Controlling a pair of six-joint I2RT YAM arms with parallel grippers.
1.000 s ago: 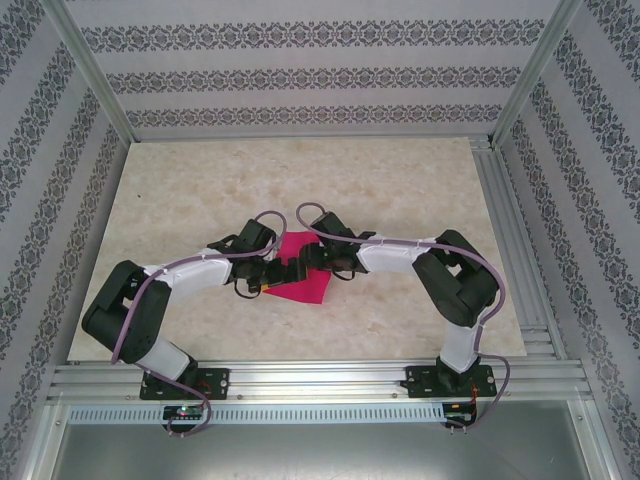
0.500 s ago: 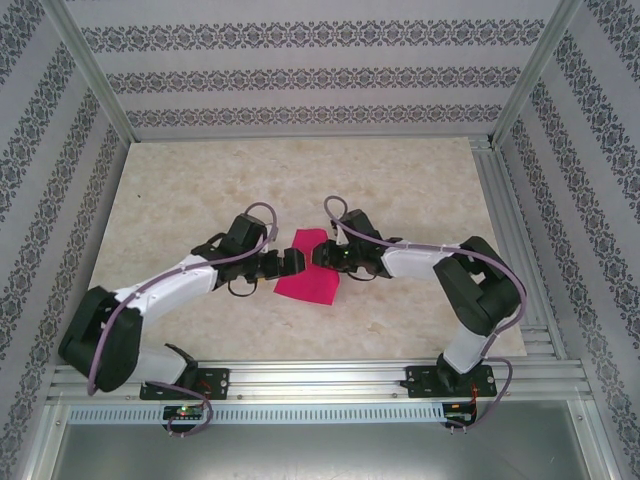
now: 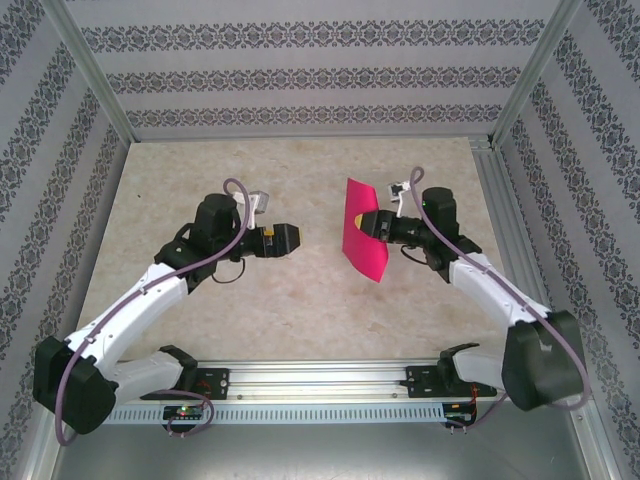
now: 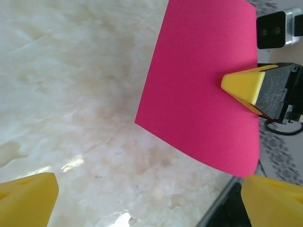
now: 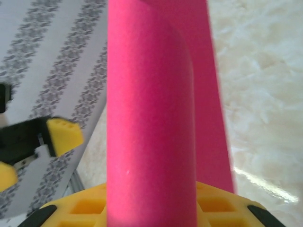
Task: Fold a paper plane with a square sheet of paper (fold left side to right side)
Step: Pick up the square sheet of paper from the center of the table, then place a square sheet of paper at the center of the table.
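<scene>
The right end effector point(image 3: 374, 225) is pinching the paper point(image 3: 365, 230) by its right edge and holding it up off the surface point(image 3: 300, 170), hanging nearly upright over the right-centre. The right wrist view is showing the paper point(image 5: 151, 118) curling over in a soft, rounded bend rather than a sharp crease, so the fold is looking only half made. The left end effector point(image 3: 290, 238) is hovering well apart from the paper, its jaws spread wide and holding nothing.

To do this step well, the right arm is probably best lowering the paper flat before anything is pressed, since a hanging paper is likely to twist. The free edges need to be lying flush on each other first; then the left end effector can be pressing along the bend while the right one is pinning the matched edges.
</scene>
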